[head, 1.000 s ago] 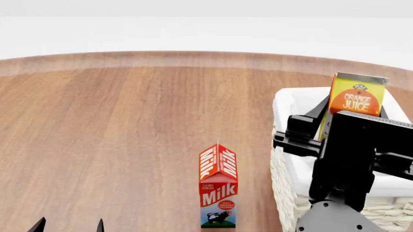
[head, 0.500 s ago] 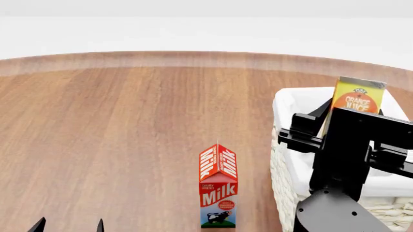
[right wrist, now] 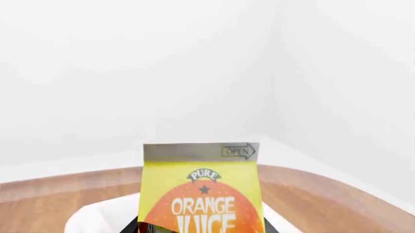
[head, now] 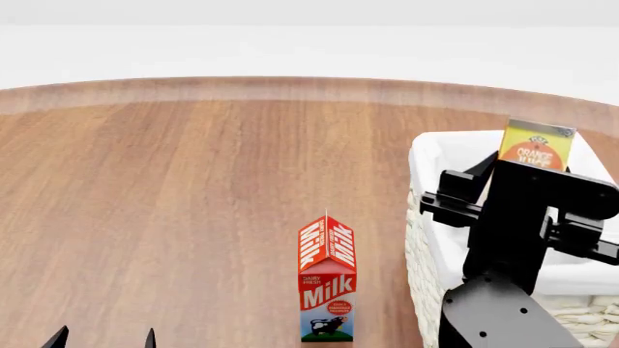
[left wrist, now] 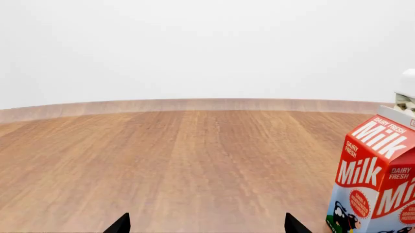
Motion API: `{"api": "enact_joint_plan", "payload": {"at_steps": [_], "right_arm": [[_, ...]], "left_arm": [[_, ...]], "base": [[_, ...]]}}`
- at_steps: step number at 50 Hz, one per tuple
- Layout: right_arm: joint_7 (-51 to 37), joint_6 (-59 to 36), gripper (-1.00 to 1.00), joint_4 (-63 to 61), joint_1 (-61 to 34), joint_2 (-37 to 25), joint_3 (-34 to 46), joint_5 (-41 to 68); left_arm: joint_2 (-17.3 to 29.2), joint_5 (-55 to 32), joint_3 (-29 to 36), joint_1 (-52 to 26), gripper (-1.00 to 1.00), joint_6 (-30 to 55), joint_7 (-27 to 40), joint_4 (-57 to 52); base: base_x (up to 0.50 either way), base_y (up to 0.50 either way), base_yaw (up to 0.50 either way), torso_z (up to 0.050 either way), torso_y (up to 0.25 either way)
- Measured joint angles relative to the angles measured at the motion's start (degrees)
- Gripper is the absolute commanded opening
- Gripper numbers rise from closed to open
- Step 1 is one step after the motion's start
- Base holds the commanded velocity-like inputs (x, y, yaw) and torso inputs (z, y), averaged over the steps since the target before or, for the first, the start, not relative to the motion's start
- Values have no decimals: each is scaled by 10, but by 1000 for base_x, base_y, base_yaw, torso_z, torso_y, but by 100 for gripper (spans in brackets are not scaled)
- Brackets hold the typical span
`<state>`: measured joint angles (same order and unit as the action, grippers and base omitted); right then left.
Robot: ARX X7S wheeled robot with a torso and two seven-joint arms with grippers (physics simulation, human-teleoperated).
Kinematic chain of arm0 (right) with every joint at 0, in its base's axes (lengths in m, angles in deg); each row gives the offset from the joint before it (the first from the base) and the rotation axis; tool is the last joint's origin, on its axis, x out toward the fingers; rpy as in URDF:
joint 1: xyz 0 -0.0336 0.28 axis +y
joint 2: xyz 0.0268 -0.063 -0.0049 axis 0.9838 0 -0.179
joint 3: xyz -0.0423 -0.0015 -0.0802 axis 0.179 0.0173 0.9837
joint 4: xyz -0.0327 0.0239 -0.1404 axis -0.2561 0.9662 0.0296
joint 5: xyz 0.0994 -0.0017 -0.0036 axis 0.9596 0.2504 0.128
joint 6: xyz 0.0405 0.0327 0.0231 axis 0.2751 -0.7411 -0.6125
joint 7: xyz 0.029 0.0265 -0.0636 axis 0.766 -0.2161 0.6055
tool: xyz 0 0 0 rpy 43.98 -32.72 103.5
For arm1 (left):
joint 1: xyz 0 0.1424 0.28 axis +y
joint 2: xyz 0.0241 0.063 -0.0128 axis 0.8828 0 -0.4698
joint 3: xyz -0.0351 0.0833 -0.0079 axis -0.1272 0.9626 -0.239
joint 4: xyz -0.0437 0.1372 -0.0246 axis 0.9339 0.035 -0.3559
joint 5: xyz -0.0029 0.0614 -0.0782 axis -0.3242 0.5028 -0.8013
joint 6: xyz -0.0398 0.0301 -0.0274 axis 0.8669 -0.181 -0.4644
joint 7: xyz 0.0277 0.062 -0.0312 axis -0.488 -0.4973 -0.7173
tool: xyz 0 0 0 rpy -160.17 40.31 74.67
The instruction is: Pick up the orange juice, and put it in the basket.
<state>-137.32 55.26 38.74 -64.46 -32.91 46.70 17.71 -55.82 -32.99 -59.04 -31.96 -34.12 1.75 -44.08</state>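
Note:
The orange juice (head: pixel 538 147) is a yellow-and-orange gable-top carton held upright in my right gripper (head: pixel 524 183), which is shut on its lower part. It hangs above the inside of the cream wicker basket (head: pixel 427 288) at the right, and its bottom is hidden behind my arm. In the right wrist view the orange juice (right wrist: pixel 202 194) fills the lower middle between the dark fingers of my right gripper (right wrist: pixel 201 229), with the basket's white liner (right wrist: pixel 97 218) below. My left gripper (head: pixel 104 338) is open and empty at the near left; it also shows in the left wrist view (left wrist: pixel 206 226).
A red-and-white Milk carton (head: pixel 327 279) stands upright on the wooden table (head: pixel 193 188), just left of the basket; it shows in the left wrist view too (left wrist: pixel 376 179), beside a corner of the basket (left wrist: pixel 406 92). The table's far curved edge runs along the back.
My right gripper has lowered the orange juice further down into the basket, so less of the carton shows above my arm. The left arm and the Milk carton have not moved.

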Motion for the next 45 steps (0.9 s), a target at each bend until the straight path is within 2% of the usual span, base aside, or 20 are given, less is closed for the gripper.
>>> {"api": "enact_joint_plan", "payload": {"at_steps": [45], "right_arm": [[104,66,-100,227,-18,96,-20,-8]], "left_arm": [[3,-3,5,-2,100,-2,4,1]], "base": [[0,0,0,0,1]]}}
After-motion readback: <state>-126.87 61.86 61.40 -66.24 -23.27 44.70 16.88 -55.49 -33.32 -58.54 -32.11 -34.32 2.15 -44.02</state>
